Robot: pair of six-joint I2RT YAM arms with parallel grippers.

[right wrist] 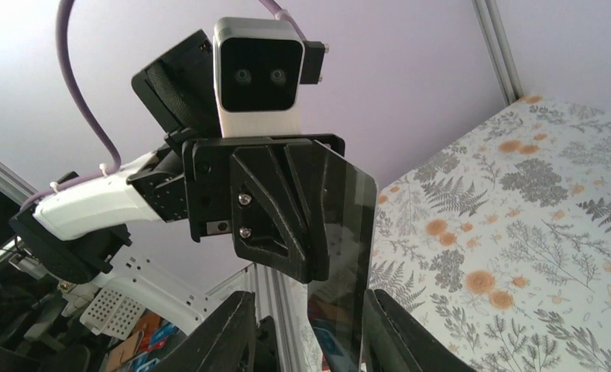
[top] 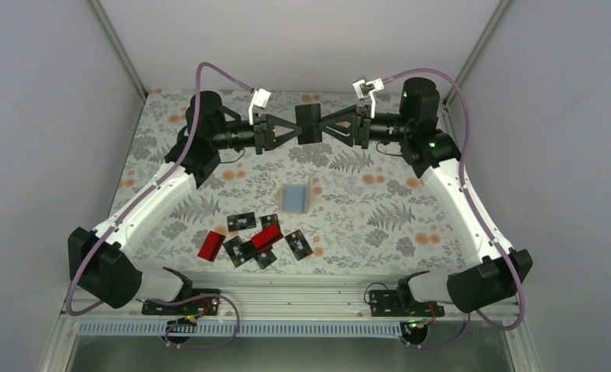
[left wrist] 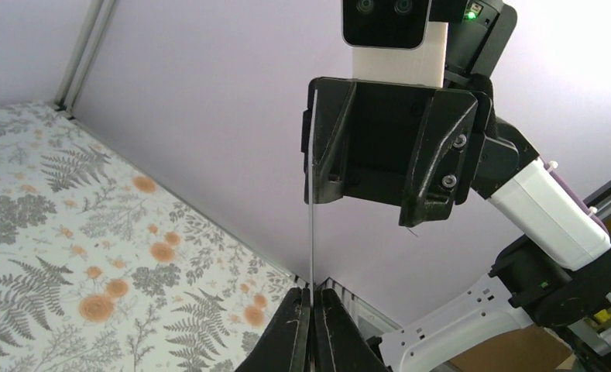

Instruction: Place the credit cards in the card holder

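Left end effector (left wrist: 311, 298) is clenched on the edge of one black card (top: 309, 124). The right end effector (right wrist: 308, 310) is released, its fingers apart on either side of that card. Nearest on the desk (top: 441, 225) lies a loose cluster of two red cards (top: 211, 245) and at least five black cards (top: 299, 245), their white markings too small to read. Beyond them lies one card holder (top: 295, 197), light blue side up, its contents not discernible. Farthest, the held card hangs upright in the air.
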